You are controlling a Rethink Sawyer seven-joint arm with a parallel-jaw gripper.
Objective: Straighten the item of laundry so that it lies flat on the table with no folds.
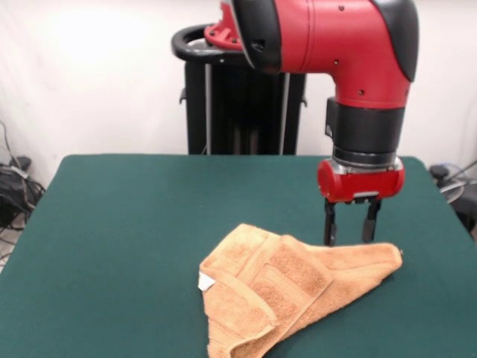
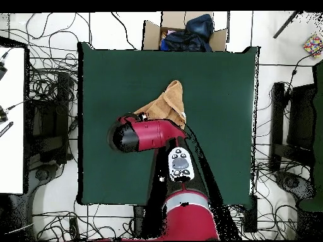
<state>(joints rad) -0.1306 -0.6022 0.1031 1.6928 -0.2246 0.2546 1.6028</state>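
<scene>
Towel (image 1: 287, 287) crumpled beneath open end effector (image 1: 350, 230).

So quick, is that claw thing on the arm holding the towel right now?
End effector: open, holding nothing; its tips hang just above the towel.

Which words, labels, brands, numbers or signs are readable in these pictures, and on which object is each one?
No text can be read in either view.
White tag on the towel: too small to read, if printed at all.
Small label on the black wrist section of the arm: blurred, unreadable.
White panel with buttons on the arm: no legible marks.
Gripper and table: no writing visible.
</scene>
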